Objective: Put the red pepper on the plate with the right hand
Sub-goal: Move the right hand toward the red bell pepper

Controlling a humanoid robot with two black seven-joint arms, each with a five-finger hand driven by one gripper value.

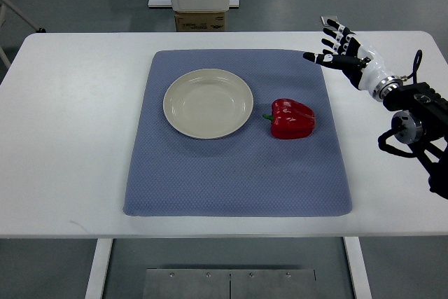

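Red pepper (292,118) lies on blue mat (238,131), just right of cream plate (208,103), not touching it. Right hand (343,52) hovers over mat's far right corner, fingers spread, grasping nothing, well apart from pepper. White table (63,138) underneath.

Right hand (341,50) hovered, fingers spread, over the blue mat's (238,166) far right corner. Bare mat lay between it and the red pepper (292,118). The plate (208,103) sat just left of the pepper, not touching. White counter (70,138) open all round.
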